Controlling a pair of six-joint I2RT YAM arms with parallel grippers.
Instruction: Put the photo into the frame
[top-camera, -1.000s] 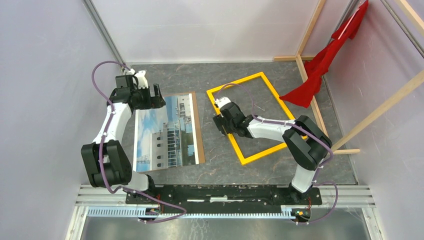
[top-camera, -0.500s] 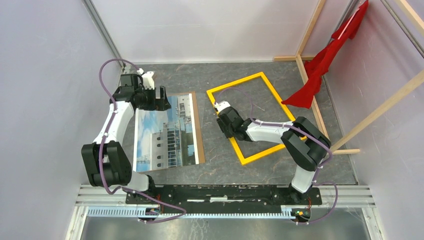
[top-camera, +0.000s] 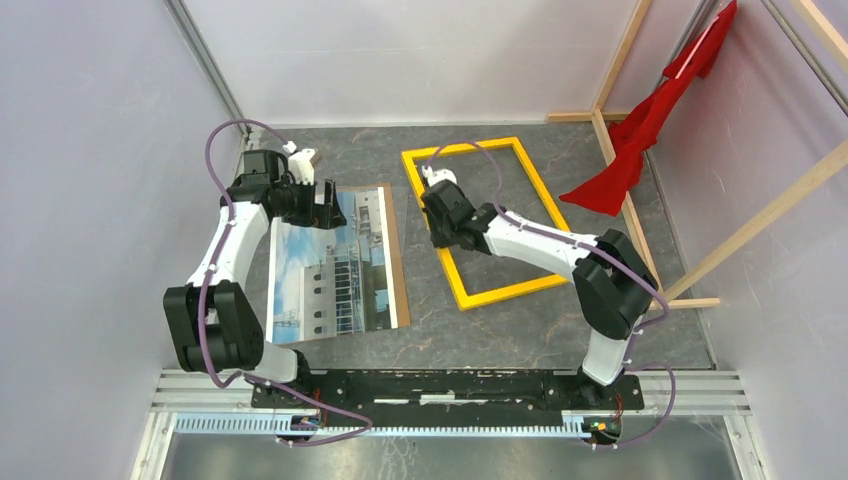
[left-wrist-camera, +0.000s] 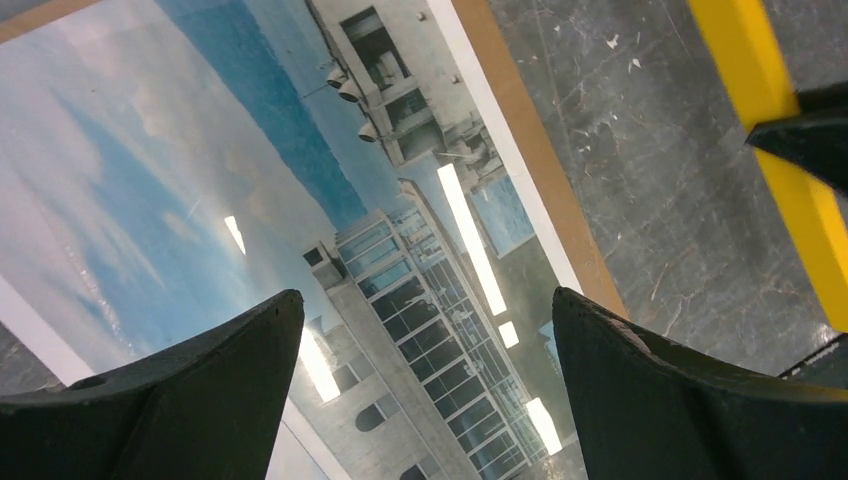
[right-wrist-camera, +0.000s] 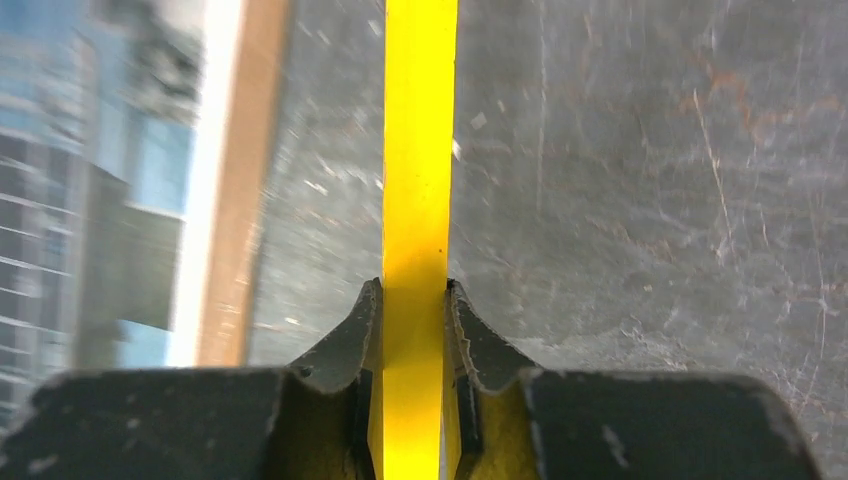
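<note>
Yellow frame (top-camera: 510, 290) is being lifted off the grey surface (top-camera: 430, 340) with the right fingers (right-wrist-camera: 368, 318) pinched tight on its rail, while the left fingers (top-camera: 323, 205) hang wide open, holding nothing, over the photo (top-camera: 330, 280) lying beside it.

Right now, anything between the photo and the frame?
Nothing visible. Only a strip of table separates the photo from the frame. The right gripper is clamped on its photo-side rail; the open left gripper hovers over the photo.
</note>
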